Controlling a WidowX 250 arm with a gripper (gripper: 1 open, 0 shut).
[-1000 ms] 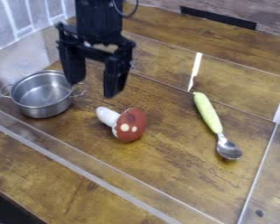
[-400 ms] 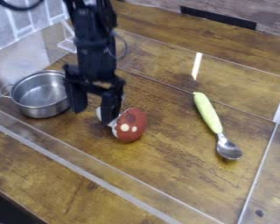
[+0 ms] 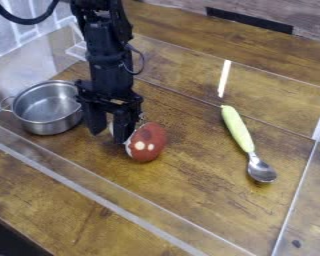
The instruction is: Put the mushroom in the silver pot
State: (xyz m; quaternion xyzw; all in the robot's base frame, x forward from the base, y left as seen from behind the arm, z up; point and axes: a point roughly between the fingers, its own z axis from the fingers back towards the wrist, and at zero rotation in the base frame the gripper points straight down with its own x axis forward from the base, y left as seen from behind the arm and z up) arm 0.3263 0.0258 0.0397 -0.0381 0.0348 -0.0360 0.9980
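Observation:
The mushroom (image 3: 148,144) lies on its side on the wooden table, red-brown spotted cap toward the front right. Its white stem points back left and is mostly hidden by my gripper (image 3: 112,128). The gripper has come down over the stem end, its black fingers (image 3: 95,122) standing on either side of the stem with a narrow gap between them. I cannot tell whether the fingers press on the stem. The silver pot (image 3: 45,106) stands empty to the left of the gripper, close to the finger on that side.
A green-handled spoon (image 3: 240,137) lies to the right, bowl toward the front. A clear plastic barrier (image 3: 83,190) runs along the table's front and left. A white tiled wall (image 3: 23,25) rises at the back left.
The gripper has come down from above the table to the mushroom's stem. Its fingers have drawn closer together. The mushroom and the pot have stayed in place.

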